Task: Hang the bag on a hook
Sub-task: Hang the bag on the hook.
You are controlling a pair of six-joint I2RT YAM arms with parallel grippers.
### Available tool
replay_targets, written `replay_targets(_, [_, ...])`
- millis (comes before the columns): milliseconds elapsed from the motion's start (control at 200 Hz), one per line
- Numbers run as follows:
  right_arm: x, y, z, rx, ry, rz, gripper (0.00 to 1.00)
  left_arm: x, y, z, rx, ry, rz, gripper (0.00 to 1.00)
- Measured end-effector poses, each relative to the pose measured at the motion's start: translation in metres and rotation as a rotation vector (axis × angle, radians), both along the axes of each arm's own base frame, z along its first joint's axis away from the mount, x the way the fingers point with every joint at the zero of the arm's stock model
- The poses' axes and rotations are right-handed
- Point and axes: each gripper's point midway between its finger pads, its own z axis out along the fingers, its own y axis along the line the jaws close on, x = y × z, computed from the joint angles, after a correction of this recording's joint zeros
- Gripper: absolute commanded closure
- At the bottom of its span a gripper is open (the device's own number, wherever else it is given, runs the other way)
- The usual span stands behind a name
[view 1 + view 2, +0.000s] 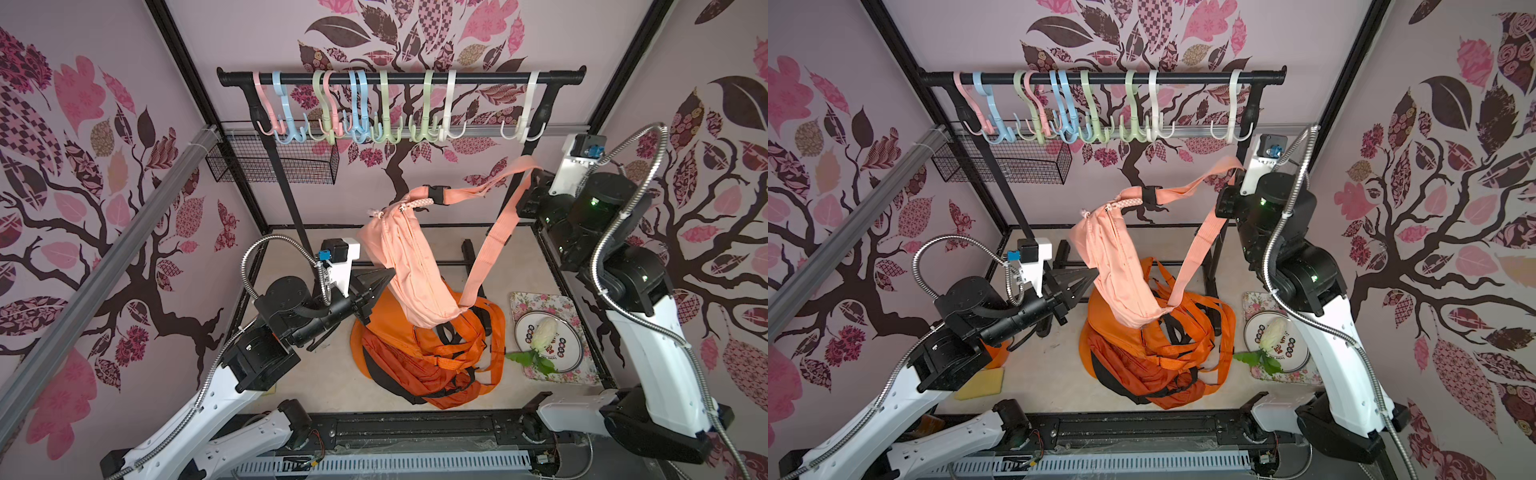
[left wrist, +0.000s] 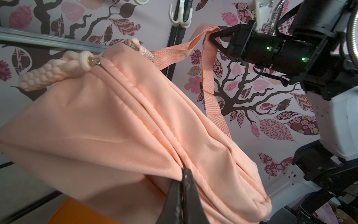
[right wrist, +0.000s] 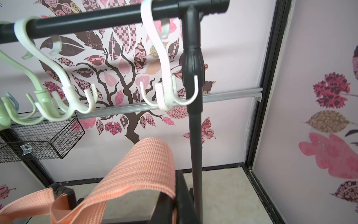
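A peach bag point(image 1: 411, 266) point(image 1: 1121, 266) point(image 2: 116, 126) hangs in the air above the floor, held by both arms. My left gripper point(image 1: 388, 276) point(image 2: 183, 170) is shut on a fold of the bag's body fabric. Higher up, my right gripper point(image 1: 535, 173) point(image 1: 1239, 174) point(image 3: 174, 194) is shut on the bag's webbing strap point(image 1: 494, 232) point(image 3: 139, 164), which loops over its fingers. Several pastel hooks hang from a black rail point(image 1: 399, 77). The rightmost white hook point(image 1: 524, 129) point(image 1: 1232, 129) point(image 3: 168, 97) hangs above and just behind the raised strap loop.
An orange backpack point(image 1: 428, 357) lies on the floor under the bag. A plate with a white flower point(image 1: 548, 336) sits on a floral mat at the right. A wire basket point(image 1: 274, 162) hangs at the rack's left. The rack's right post point(image 3: 194, 126) stands close beside my right gripper.
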Motion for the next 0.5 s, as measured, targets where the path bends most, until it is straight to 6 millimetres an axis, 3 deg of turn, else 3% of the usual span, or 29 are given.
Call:
replay_targets(170, [0.013,0.003,0.026,-0.059,-0.041,-0.032,1.0,-0.004,-0.011,0.016,-0.017,-0.055,-0.026,1.0])
replay_targets(340, [0.013,-0.004,0.06,-0.084,-0.116,-0.085,1.0,0.001,-0.017,0.025,-0.027,-0.077,-0.024,1.0])
replay_targets(500, [0.017,-0.016,0.072,-0.102,-0.147,-0.143,1.0,0.006,-0.024,0.037,-0.033,-0.093,-0.024,1.0])
